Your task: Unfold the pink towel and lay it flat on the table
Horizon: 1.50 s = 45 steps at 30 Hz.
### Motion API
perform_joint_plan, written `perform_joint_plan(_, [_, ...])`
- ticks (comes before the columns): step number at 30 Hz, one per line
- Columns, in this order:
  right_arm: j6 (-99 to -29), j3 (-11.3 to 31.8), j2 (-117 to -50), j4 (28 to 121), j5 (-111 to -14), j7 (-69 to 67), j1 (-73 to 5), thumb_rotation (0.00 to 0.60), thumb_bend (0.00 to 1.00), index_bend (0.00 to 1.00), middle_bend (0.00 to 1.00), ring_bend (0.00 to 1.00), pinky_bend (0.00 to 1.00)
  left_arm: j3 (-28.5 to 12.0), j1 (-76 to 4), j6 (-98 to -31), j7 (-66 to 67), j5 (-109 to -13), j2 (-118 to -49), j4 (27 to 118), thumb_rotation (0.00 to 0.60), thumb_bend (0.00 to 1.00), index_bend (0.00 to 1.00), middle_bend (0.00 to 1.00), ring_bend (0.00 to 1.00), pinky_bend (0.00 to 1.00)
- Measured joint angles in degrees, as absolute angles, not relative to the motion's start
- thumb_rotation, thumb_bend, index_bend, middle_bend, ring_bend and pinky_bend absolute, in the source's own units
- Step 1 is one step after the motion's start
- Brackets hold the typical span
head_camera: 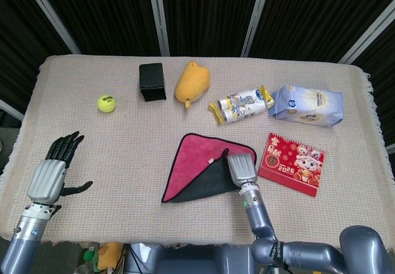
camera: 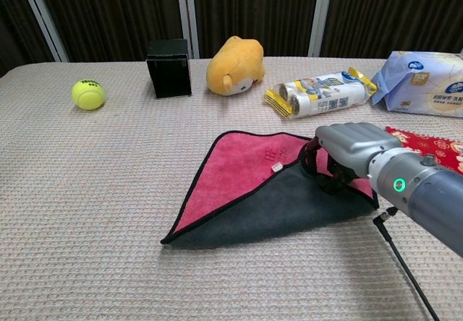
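1. The head view looks steeply down from above the near edge, taking in the whole table and both arms.
2. The chest view sits low and close, facing level across the cloth toward the dark curtain.
3. Both views share the pink towel, tennis ball and plush toy.

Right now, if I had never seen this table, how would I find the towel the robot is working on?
Look at the near middle of the cloth-covered table, just left of the red calendar. The pink towel lies there folded over, its dark grey underside showing, with the right hand on its right edge. Nothing else on the table is flat cloth edged in black.
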State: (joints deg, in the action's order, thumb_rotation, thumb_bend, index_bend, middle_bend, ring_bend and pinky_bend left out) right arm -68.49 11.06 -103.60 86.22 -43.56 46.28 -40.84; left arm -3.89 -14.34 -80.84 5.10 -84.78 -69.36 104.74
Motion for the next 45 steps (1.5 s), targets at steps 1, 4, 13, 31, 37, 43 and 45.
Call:
perform_joint_plan(1, [-68.5,11.0,-103.6,86.2,-43.6,46.3,-40.8,0.6,0.51,0.59,0.97,1.0,0.8,-3.9,-14.3,-80.8,5.1,-84.8,-69.4,104.8,0.6,0.05,0.0,0.0,0.0,0.0])
perform_joint_plan(4, [-68.6,11.0,-103.6,86.1,-44.0,45.9,-40.7,0.6,0.51,0.6,0.97,1.0,0.8,-3.9,-14.3,-80.8,5.1,-84.9,-69.4,104.7,0.6,0.05,0.0,0.0,0.0,0.0])
perform_joint_plan(13, [-68.6,10.8,-103.5,85.6,-44.7,45.3,-40.4,0.6,0.51,0.62,0.97,1.0,0.8,-4.0,-14.2,-80.7,4.9,-84.9,-69.4,104.7,0.6,0.05,0.0,0.0,0.0,0.0])
perform_joint_plan(31, [-69.6,9.7,-102.4,87.8,-47.3,44.0,-39.0,0.6,0.51,0.75,0.98,1.0,0.8,-4.1,-14.2,-80.4,4.8,-84.9,-69.5,104.5,0.6,0.05,0.0,0.0,0.0,0.0])
perform_joint_plan(37, [-70.5,8.7,-99.7,92.5,-48.9,44.1,-38.0,0.6,0.51,0.75,0.98,1.0,0.8,-4.0,-14.1,-80.5,5.0,-85.3,-69.5,104.7,0.6,0.05,0.0,0.0,0.0,0.0])
perform_joint_plan(43, [-71.0,7.4,-96.3,96.9,-50.3,44.1,-36.9,0.6,0.51,0.76,0.98,1.0,0.8,-3.9,-13.8,-81.1,5.1,-86.1,-69.3,105.3,0.6,0.05,0.0,0.0,0.0,0.0])
perform_joint_plan(45, [-70.8,6.8,-95.2,97.9,-50.9,43.7,-36.6,0.6,0.51,0.76,0.98,1.0,0.8,-3.7,-13.7,-81.2,5.1,-86.5,-69.2,105.4,0.6,0.05,0.0,0.0,0.0,0.0])
